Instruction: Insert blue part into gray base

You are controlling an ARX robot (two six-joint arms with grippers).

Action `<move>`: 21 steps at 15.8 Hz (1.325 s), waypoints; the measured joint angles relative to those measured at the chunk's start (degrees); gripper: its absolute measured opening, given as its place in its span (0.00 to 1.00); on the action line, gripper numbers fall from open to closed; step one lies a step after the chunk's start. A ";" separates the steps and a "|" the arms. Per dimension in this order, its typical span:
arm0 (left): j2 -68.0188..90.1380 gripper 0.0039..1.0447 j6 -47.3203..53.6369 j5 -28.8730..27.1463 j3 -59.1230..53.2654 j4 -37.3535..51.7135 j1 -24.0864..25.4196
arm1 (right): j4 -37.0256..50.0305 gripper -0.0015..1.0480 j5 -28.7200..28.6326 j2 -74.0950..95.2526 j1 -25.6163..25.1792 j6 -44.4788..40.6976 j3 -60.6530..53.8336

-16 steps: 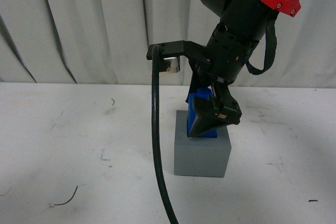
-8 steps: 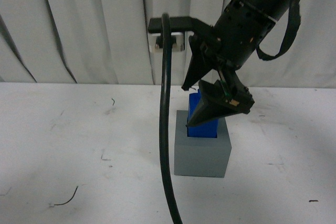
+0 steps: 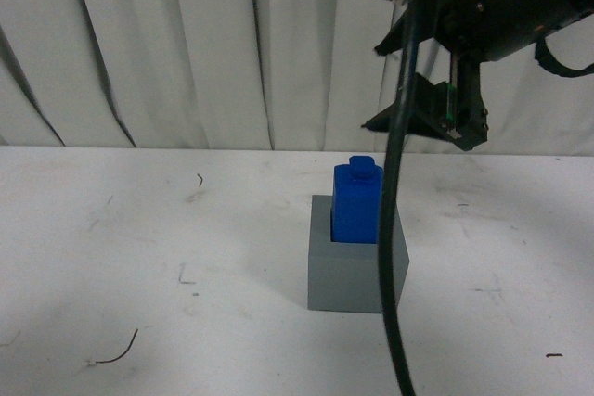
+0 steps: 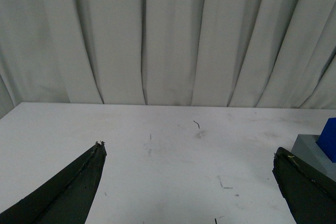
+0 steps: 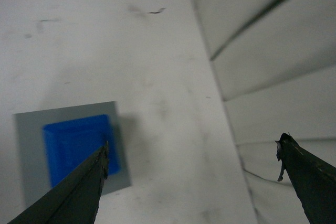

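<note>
The blue part [image 3: 356,201] stands upright in the recess of the gray base [image 3: 353,280] at mid-table, its small knob on top. Nothing holds it. My right gripper [image 3: 376,90] hangs open well above it and to the right, in front of the curtain. From the right wrist view the blue part [image 5: 73,142] shows from above inside the gray base [image 5: 29,129], off to one side of the open right gripper [image 5: 194,142]. My left gripper [image 4: 189,149] is open over bare table, with the gray base [image 4: 310,148] and blue part [image 4: 331,137] at the frame edge.
A black cable [image 3: 394,229] hangs from the right arm across the front of the base. The white table [image 3: 139,248] carries scuff marks and a thin dark strand [image 3: 116,354] near the front left. A pleated curtain [image 3: 186,44] closes off the back.
My right gripper has let go of the blue part and risen up and to the right. The blue part stays upright in the gray base.
</note>
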 joint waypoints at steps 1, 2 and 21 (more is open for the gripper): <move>0.00 0.94 0.02 0.00 0.00 0.02 0.00 | 13.44 0.94 0.00 -3.43 -2.43 5.90 -7.30; 0.00 0.94 0.00 0.00 0.00 0.00 0.00 | 23.30 0.94 1.95 -5.70 -4.02 10.86 -12.76; 0.00 0.94 0.00 -0.02 0.00 0.00 0.00 | 40.44 0.02 27.67 -81.18 -14.51 61.16 -78.73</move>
